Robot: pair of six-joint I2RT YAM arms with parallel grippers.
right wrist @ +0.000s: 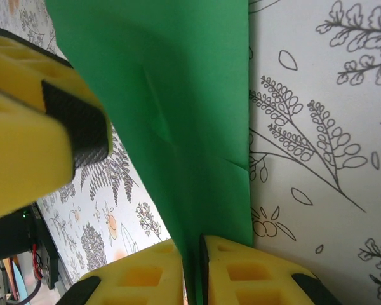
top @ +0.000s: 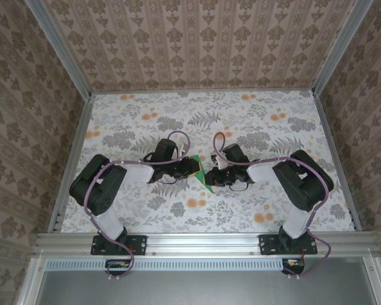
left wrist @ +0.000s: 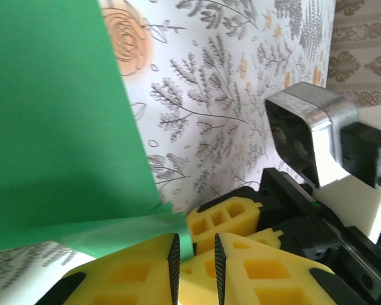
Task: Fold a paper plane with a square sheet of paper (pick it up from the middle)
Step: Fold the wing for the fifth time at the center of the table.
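Paper (right wrist: 178, 95), bright green, stood on edge in the gap between the two arms, over the middle of the tabletop (top: 241, 121). The right jaws were closed on its lower margin, the sheet running straight down between them with no gap on either side. That pinch looked like the anchor, keeping the sheet upright and steady so the other arm could work on it. The left jaws stood narrowly apart. The yellow of the right fingers (left wrist: 232, 213) showed through the slit, and a paler, folded-over flap (left wrist: 120, 235) ended at the tip of one pad (left wrist: 174, 264). Nothing lay clamped between them, so I judged them to be either freeing the flap or lining up for a fresh hold on it. The two wrists faced each other closely, tips almost meeting, probably because so small a sheet left little room for two grips. A faint crease (right wrist: 159, 117) crossed the green face and one edge showed a short step (right wrist: 236, 164). Some folding therefore seemed done, though no slim dart shape was there yet. Whether the sheet's lower side touched the cloth or hung clear of it I could not tell.
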